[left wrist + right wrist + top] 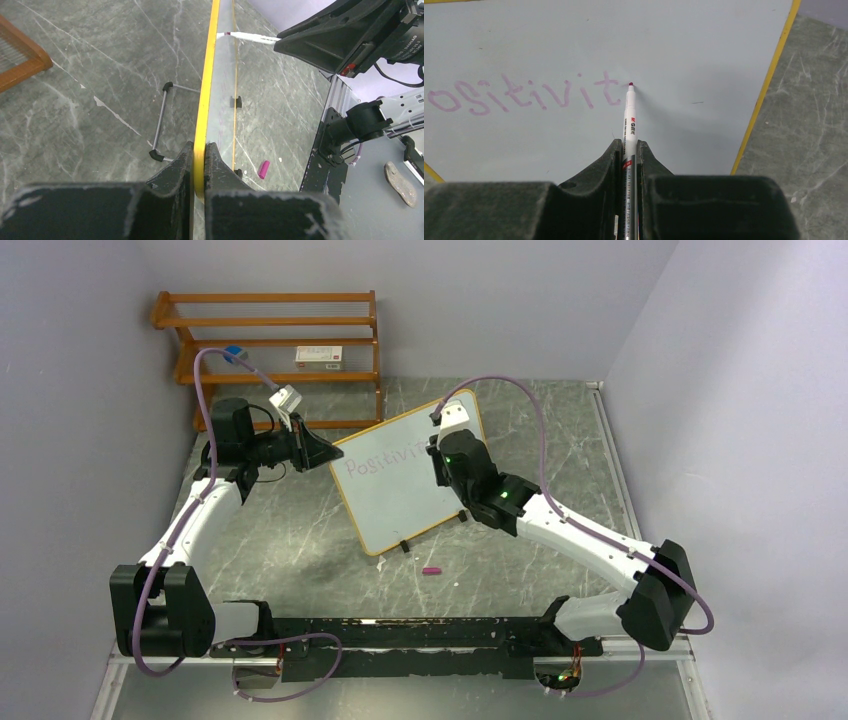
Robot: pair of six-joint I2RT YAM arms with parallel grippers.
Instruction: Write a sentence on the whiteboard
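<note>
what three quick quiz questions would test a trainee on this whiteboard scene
1. True or false: the left gripper is shut on the yellow edge of the whiteboard.
2. The sentence currently reads: A Positivit, B Positivity wins, C nothing.
3. What does the right gripper hold, and where is its tip?
Key: 1 true. 2 A. 3 a marker, tip at the board just right of the last t.
</note>
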